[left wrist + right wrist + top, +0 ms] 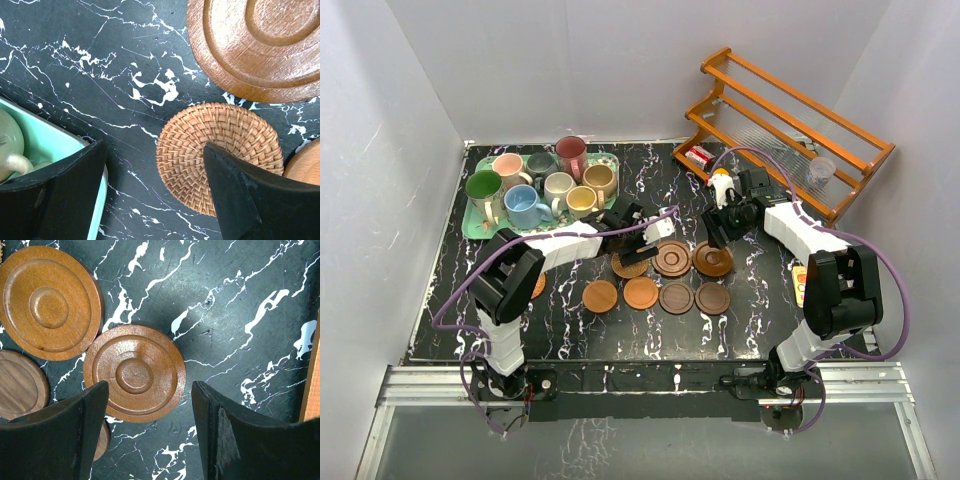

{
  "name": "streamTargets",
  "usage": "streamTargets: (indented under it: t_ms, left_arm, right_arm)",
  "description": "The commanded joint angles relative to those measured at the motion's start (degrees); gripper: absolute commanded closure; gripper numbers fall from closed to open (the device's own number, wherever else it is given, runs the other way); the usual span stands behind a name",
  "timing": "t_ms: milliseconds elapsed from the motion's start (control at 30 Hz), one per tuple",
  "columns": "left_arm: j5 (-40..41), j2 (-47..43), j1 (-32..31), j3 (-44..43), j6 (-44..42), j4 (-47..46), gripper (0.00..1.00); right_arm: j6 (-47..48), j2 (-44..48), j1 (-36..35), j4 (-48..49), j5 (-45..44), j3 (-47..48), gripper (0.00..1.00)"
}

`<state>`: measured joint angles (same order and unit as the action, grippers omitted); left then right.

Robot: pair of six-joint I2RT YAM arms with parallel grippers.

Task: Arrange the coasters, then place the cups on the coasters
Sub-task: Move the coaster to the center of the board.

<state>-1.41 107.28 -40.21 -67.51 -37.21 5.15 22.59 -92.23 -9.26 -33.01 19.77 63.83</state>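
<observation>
The black, white-veined surface point(560, 330) sits between plain white walls. An orange wooden rack point(790, 110) stands at its back right corner, with a clear glass cup point(822, 170) on it.

All eight cups point(558, 186) stand packed together in the green tray point(472, 228) at the back left. None is on a coaster yet.

The coasters point(641, 293) lie flat at mid-surface in two rough rows, tan and dark discs side by side. One more tan disc shows partly under your left arm.

Your left gripper point(155, 150) is spread wide and holds nothing. In its wrist view one finger overlaps the woven coaster point(200, 145) and the other sits over the tray's corner. You cannot tell whether either finger touches.

Your right gripper point(150, 387) is also spread and empty. Its fingers stand to either side of a ringed wooden coaster point(134, 372) lying flat below. That disc rests just beside a second ringed coaster point(50, 302), their rims touching or very nearly so.
</observation>
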Motion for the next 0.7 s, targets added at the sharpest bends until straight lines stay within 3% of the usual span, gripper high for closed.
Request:
streamTargets:
  t_ms: [0, 667]
  left_arm:
    - [0.17, 1.84, -0.49, 1.03, -0.05, 3.38, 0.22]
    - [0.92, 3.83, 0.23, -1.50, -1.90, 2.47, 0.22]
  right_arm:
    - [0.68, 1.39, 0.28, 0.65, 0.45, 0.41, 0.34]
    - [0.72, 1.54, 0.96, 0.51, 0.53, 0.41, 0.33]
